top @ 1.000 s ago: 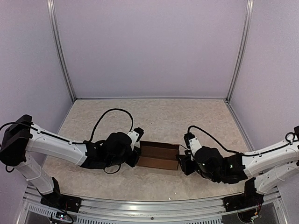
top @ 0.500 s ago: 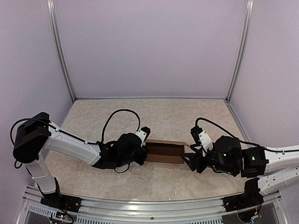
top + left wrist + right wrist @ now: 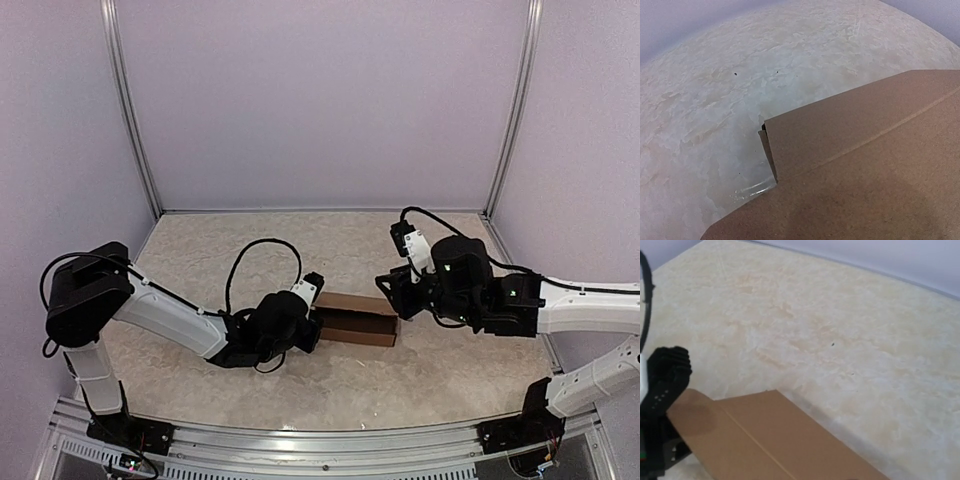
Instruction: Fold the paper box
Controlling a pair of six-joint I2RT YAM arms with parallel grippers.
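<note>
Directly between both jaws, paper box

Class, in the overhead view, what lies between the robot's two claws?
The brown paper box lies on the table between the left claw and the right claw, with one claw at the left end and one raised above the right end. The top external view shows this.

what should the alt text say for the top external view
A long brown paper box lies on a beige marbled table, seen from above. The left arm meets the box's left end and the right arm is raised above its right end. Whether the left arm's jaws grip the box cannot be told.
</note>
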